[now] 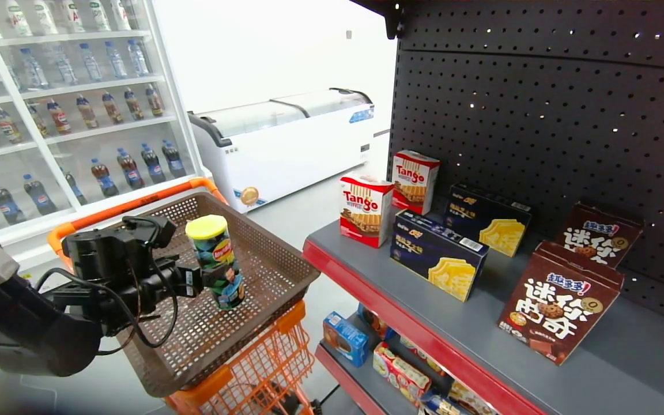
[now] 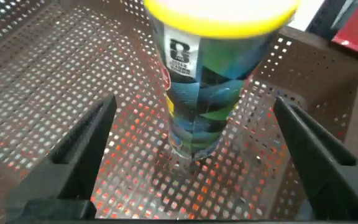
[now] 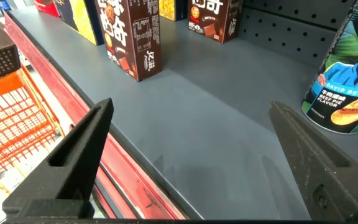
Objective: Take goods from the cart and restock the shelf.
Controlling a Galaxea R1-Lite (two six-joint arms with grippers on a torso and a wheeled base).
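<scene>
Lower left in the head view, the left gripper (image 2: 194, 109) had its jaws apart either side of the can (image 1: 215, 259), upright in the cart basket (image 1: 277, 253). An off-centre squeeze could topple it. Over the shelf (image 3: 229, 149), the right gripper (image 3: 191, 109) had its jaws spread too.

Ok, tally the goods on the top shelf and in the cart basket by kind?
Red-and-white wafer boxes: 2
Dark blue boxes: 2
Brown boxes: 2
Snack cans: 2, one in the cart basket, one on the shelf
Total: 8
</scene>
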